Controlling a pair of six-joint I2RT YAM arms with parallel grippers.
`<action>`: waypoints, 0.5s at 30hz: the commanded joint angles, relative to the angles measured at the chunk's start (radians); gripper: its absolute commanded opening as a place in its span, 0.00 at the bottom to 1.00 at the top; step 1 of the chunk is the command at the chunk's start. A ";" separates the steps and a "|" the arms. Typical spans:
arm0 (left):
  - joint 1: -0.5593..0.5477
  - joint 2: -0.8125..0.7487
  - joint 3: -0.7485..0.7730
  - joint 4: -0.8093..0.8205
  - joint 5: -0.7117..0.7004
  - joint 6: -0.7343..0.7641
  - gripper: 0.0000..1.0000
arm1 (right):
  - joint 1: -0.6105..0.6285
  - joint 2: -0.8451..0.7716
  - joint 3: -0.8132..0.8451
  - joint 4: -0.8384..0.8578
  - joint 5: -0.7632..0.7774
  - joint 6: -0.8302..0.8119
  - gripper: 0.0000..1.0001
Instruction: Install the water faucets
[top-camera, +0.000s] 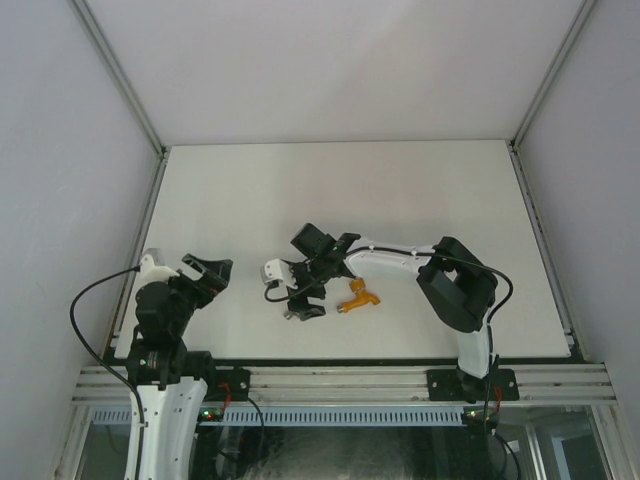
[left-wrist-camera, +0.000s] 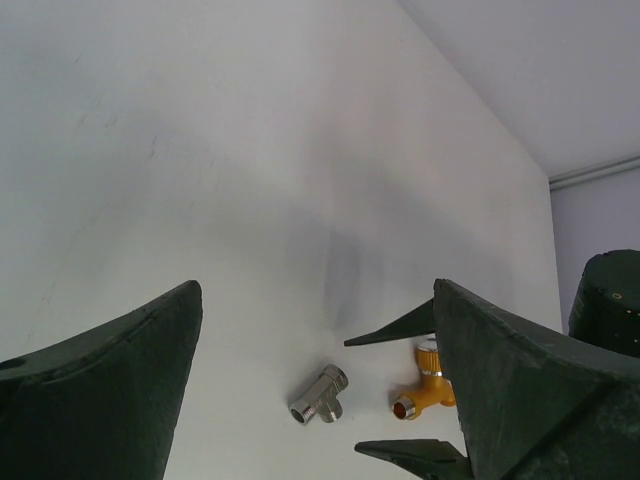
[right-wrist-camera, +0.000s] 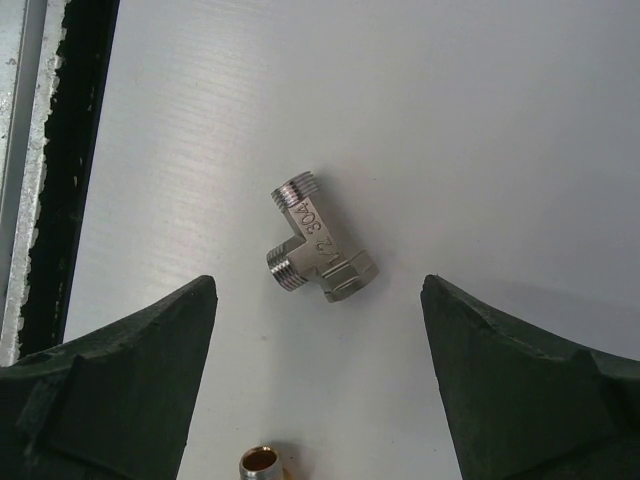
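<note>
One steel tee (right-wrist-camera: 318, 250) stamped "304" between the spread right claw (right-wrist-camera: 317, 290)

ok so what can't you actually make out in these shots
Orange-yellow plastic tap: right wrist view, bottom edge cuts off all but one open end.
Same tap, left wrist view: its right side hidden behind a finger of the left pincer.
Small grey metal tee fitting: top view, too small, lost under the right pincer.
</note>
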 joint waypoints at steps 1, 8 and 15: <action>0.009 0.015 0.042 0.025 0.004 -0.006 1.00 | 0.015 0.021 0.036 0.028 -0.040 0.001 0.81; 0.008 0.014 0.038 0.016 0.006 -0.001 1.00 | 0.034 0.061 0.036 0.070 -0.026 -0.006 0.78; 0.009 0.010 0.038 0.011 0.011 0.000 1.00 | 0.036 0.072 0.031 0.077 -0.001 0.012 0.65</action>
